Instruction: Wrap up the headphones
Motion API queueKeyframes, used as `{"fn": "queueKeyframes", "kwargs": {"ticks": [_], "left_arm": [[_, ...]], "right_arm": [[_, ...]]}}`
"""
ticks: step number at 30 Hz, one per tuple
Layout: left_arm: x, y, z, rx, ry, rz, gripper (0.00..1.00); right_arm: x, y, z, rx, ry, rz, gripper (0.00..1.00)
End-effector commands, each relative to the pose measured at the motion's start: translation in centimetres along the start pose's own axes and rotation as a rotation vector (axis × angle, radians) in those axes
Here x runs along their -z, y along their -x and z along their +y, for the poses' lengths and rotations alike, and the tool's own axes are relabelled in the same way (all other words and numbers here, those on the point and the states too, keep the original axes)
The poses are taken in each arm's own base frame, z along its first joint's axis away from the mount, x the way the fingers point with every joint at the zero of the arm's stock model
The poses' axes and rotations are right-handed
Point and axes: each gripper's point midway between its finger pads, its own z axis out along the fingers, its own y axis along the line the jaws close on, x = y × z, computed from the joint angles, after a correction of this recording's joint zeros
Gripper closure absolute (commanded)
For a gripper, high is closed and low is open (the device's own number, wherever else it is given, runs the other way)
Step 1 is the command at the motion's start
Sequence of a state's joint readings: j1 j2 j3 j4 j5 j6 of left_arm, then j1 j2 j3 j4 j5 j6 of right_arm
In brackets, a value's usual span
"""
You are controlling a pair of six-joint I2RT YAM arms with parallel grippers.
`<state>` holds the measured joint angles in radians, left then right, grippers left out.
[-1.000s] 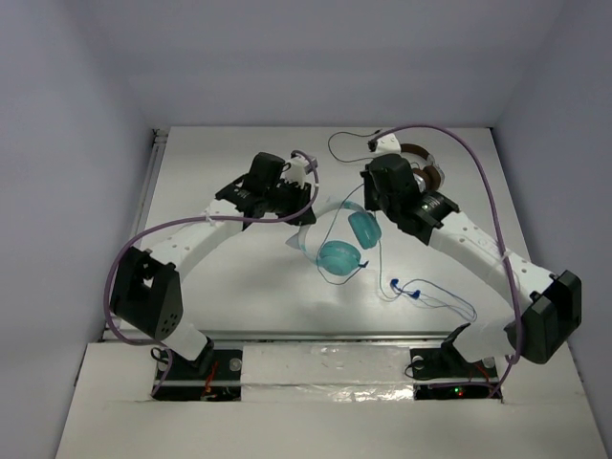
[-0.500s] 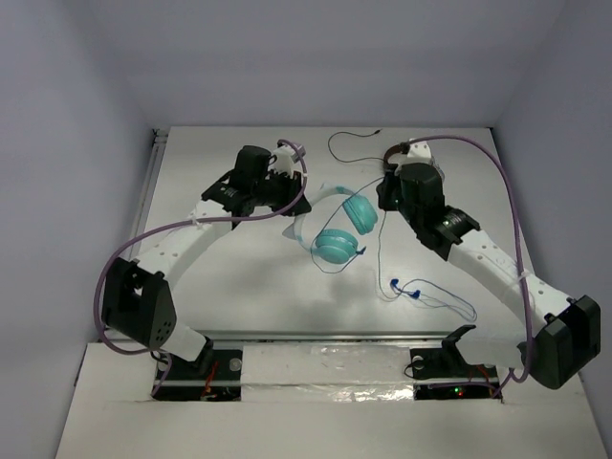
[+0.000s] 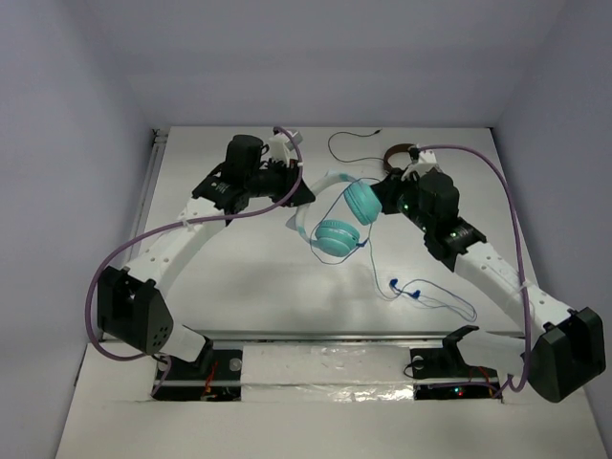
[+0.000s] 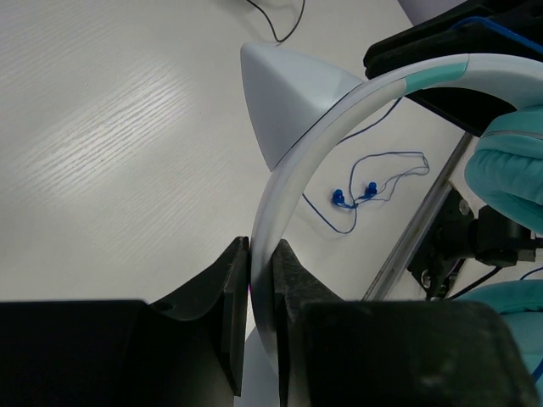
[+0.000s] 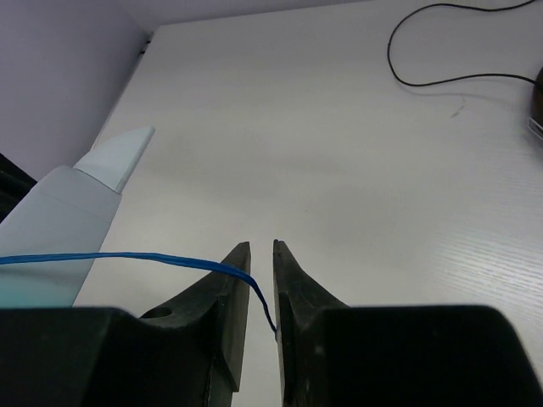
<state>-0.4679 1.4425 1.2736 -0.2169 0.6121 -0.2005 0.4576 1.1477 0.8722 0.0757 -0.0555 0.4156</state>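
While the left gripper [image 4: 261, 259] clamped the pale headband [image 4: 293, 161] and held the headphones [image 3: 361, 202] off the table between both arms (earcups [image 3: 335, 236] nearer the right one), their blue cable [image 5: 127, 257] ran sideways into the right gripper [image 5: 261, 250], whose jaws were barely parted.

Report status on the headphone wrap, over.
Left pincer shut on headband of teal headphones. Right pincer slightly open, blue cable threading between jaws. Brown headphones sit farther back, apart.

Both arms reach inward — left gripper [image 4: 261, 251] clamped, right gripper [image 5: 260, 248] slightly parted.
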Motion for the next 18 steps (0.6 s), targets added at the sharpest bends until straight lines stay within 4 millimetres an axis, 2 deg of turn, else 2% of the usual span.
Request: {"fn": "queueKeyframes", "kwargs": {"ticks": [1, 3, 4, 7, 9, 12, 13, 14, 16, 18], "left_arm": [[2.6, 4.4, -4.2, -0.047, -0.134, -0.127, 1.0], [3.0, 5.1, -4.3, -0.039, -0.139, -0.146, 1.0], [3.0, 5.3, -4.6, -0.038, -0.152, -0.146, 1.0], [3.3, 6.3, -4.9, -0.029, -0.151, -0.172, 1.0], [3.9, 7.2, -4.7, -0.025, -0.123, -0.2, 1.0], [4.6, 8.4, -5.0, -0.023, -0.103, -0.234, 1.0], [4.8, 8.6, -5.2, -0.023, -0.101, -0.243, 1.0], [5.1, 9.0, -5.4, -0.019, -0.099, -0.252, 1.0], [5.7, 9.7, -5.3, -0.016, -0.083, -0.276, 1.0], [6.2, 10.4, -5.8, -0.014, -0.083, -0.29, 1.0]], "right_arm": [[-0.3, 1.4, 1.9, 0.001, 0.106, -0.049, 0.77], [-0.2, -0.1, 2.2, -0.005, 0.147, -0.024, 0.77], [-0.2, 0.1, 2.6, -0.008, 0.173, -0.041, 0.77], [0.0, -1.1, 3.9, -0.011, 0.276, -0.027, 0.75], [0.1, -1.9, 4.5, -0.011, 0.328, -0.01, 0.71], [-0.4, -2.7, 4.1, -0.024, 0.331, -0.013, 0.69], [-0.6, -2.9, 4.0, -0.027, 0.326, -0.013, 0.65], [-1.1, -3.9, 3.6, -0.035, 0.321, 0.014, 0.64], [-1.4, -4.5, 3.5, -0.048, 0.334, 0.021, 0.63], [-1.5, -6.0, 3.3, -0.061, 0.346, 0.05, 0.57]]}}
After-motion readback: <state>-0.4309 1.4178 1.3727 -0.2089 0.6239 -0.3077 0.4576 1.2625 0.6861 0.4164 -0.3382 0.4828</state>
